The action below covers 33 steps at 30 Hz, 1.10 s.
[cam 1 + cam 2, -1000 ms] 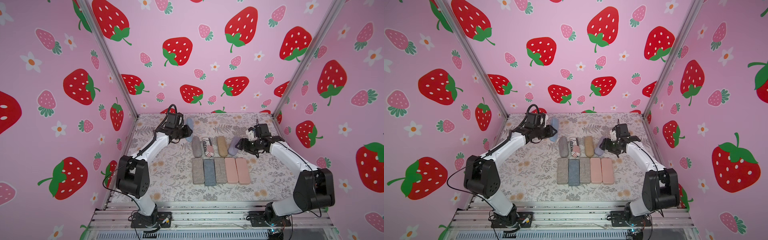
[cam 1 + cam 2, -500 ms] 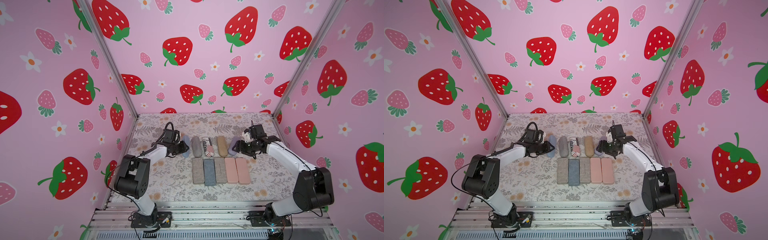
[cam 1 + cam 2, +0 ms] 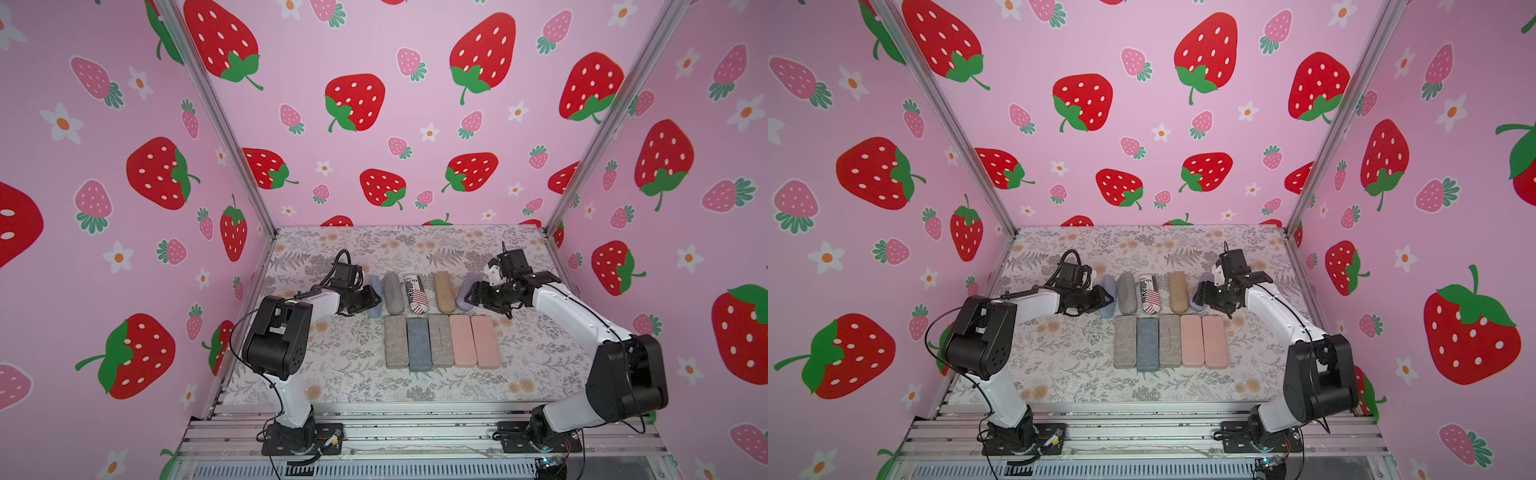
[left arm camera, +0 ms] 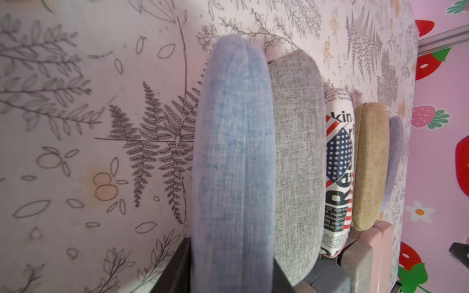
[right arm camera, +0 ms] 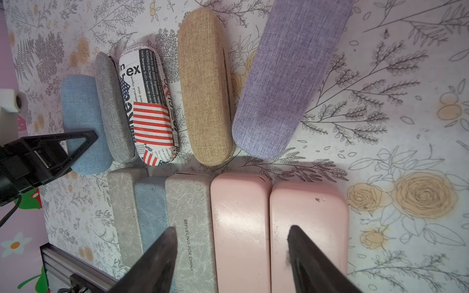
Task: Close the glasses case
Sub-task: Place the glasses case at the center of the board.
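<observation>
Ten glasses cases lie in two rows across the middle of the floral-printed desk (image 3: 340, 257), five rounded ones behind and five flat rectangular ones in front, packed side by side, presumably so each can be reached in turn. The task's thing, as I judge it, is the pale blue woven-fabric glasses case (image 4: 233, 165) at the left end of the back row, nearest the desk's left edge and hard against the grey woven-fabric case (image 4: 297, 165). The left fingers (image 4: 180, 271) straddle its near end across the narrow width, one on each side. That hold would press lid to base, but I cannot tell whether they clamp it or only flank it. Its seam shows no gap in the left wrist view, so the case looks shut and the step near done. The right fingers (image 5: 160, 266) are spread wide with nothing between them. They hang above the front row over a marbled grey rectangular case (image 5: 190, 203) and a smooth pink rectangular case (image 5: 241, 215), probably parked clear of the other arm. Just beyond them the lilac woven-fabric case (image 5: 291, 76) lies askew at the right end of the back row, its near end angled toward the tan woven-fabric case (image 5: 205, 88). When the left fingers pull away they could drag the blue case or nudge its grey neighbour.
</observation>
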{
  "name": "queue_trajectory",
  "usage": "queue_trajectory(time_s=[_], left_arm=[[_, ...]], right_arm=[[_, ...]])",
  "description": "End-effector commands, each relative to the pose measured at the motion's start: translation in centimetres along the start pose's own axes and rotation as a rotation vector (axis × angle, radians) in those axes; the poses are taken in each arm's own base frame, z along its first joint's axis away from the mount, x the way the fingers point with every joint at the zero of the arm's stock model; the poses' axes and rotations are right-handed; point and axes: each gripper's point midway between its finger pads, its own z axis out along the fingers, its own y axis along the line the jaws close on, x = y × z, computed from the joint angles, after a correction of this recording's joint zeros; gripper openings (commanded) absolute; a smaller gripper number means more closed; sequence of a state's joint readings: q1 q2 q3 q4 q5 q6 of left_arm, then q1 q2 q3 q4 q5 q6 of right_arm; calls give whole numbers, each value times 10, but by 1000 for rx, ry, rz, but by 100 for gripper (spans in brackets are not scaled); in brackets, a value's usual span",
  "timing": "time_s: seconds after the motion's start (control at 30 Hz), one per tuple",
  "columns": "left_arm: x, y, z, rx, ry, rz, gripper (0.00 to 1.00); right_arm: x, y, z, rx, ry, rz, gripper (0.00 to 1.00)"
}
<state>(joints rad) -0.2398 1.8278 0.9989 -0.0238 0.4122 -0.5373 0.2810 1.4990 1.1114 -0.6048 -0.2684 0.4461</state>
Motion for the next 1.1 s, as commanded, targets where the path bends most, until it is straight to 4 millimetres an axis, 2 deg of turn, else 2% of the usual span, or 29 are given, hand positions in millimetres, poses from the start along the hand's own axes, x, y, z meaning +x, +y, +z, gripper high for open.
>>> queue_trajectory(time_s=[0.0, 0.23, 0.47, 0.73, 1.07], left_arm=[[-17, -11, 1, 41, -31, 4, 43], [-18, -10, 0, 30, -36, 0, 50], [-22, -12, -17, -6, -61, 34, 51], [-25, -4, -33, -63, -80, 48, 51], [-24, 1, -40, -90, -76, 55, 51]], right_arm=[[1, 3, -7, 2, -3, -1, 70], [-1, 7, -6, -8, 1, -7, 70], [-1, 13, -4, -16, 7, -18, 70], [-2, 20, -4, -19, 4, -29, 70], [-3, 22, -5, -18, 1, -40, 70]])
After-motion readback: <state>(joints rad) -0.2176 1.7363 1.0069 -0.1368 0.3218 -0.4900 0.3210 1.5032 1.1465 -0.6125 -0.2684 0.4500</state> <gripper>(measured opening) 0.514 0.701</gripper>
